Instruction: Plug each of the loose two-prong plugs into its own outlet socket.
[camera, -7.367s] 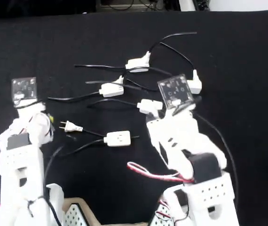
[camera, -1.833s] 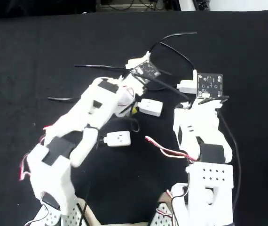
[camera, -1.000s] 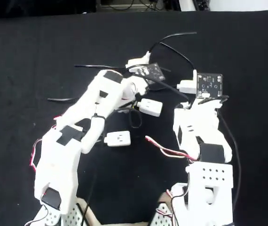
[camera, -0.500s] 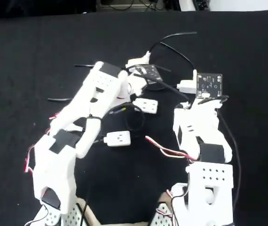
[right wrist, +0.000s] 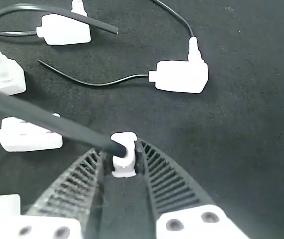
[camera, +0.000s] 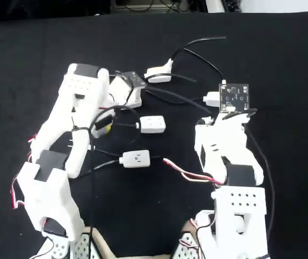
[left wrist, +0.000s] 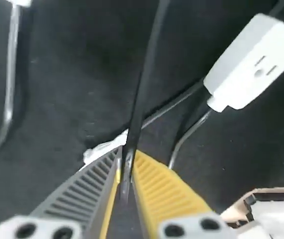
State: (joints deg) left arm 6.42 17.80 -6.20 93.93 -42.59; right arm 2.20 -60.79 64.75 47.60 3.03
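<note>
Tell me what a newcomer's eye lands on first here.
On the black table, the white left arm and right arm flank a tangle of wiring. The left end effector pinches a black cord near a white socket. The right end effector is clamped on a white plug.

Matt black cloth covers my desk (camera: 29, 48); the outlet socket (left wrist: 254, 69) is smooth white plastic, the cord (left wrist: 146, 79) glossy black.
</note>
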